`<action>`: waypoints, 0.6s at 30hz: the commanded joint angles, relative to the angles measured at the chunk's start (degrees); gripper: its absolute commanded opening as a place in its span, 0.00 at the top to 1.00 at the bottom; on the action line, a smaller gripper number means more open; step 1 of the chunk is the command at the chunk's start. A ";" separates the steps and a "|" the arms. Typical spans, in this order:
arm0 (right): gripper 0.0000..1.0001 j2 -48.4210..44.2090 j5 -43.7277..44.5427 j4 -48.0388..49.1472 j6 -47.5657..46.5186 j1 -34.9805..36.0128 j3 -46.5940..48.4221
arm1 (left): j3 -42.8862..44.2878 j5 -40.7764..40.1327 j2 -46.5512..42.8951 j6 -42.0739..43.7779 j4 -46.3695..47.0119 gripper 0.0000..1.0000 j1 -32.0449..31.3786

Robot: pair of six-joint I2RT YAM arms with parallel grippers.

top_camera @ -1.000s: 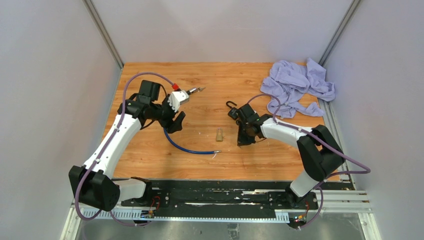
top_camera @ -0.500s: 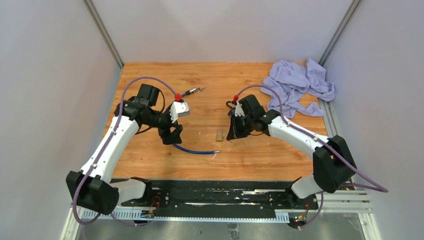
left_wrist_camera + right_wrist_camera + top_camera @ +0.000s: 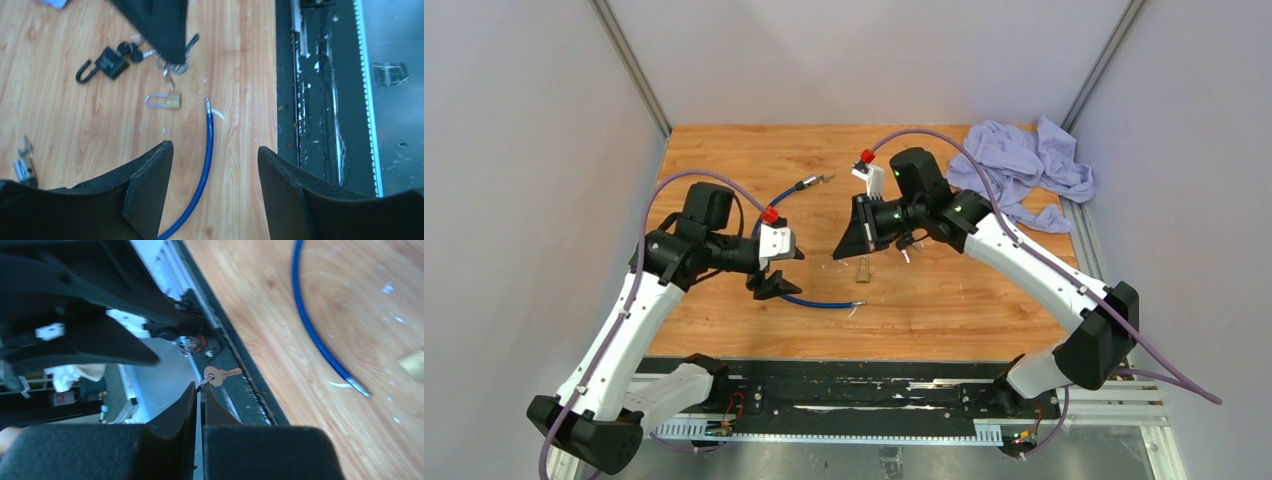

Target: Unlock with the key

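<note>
A small brass padlock [image 3: 862, 268] with a silver shackle lies on the wooden table [image 3: 724, 150], also in the left wrist view as padlock [image 3: 167, 100]. My right gripper [image 3: 846, 250] hovers just left of and above it, shut on a key ring; a brass key [image 3: 220, 375] dangles from the tip of the right gripper [image 3: 200, 387]. A black padlock [image 3: 107, 62] with its own keys lies farther back. My left gripper [image 3: 781, 270] is open over the blue cable [image 3: 205, 150], with nothing between the jaws of the left gripper [image 3: 215, 150].
The blue cable [image 3: 819, 303] curves across the table's middle; its metal end piece [image 3: 812, 182] lies farther back. A crumpled lilac cloth [image 3: 1024, 170] sits at the back right. The black rail [image 3: 864, 385] runs along the near edge.
My right arm has lifted and swung left with the key ring, from beside the black padlock to above the brass one. My left arm has drawn nearer, over the blue cable.
</note>
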 commanded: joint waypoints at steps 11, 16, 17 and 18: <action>0.99 -2.54 -7.95 12.19 16.68 3.80 4.46 | -13.44 -1.15 -13.99 -41.14 45.02 0.46 -4.00; 0.99 -2.83 -8.81 15.44 19.22 4.52 4.01 | -14.14 0.34 -13.52 -42.66 44.96 0.47 -4.00; 1.00 -2.78 -8.92 15.75 19.50 4.64 4.07 | -14.49 0.99 -13.50 -43.36 45.77 0.47 -3.98; 0.99 -2.73 -9.00 15.90 19.65 4.76 4.14 | -14.85 1.48 -13.53 -43.95 46.37 0.47 -3.99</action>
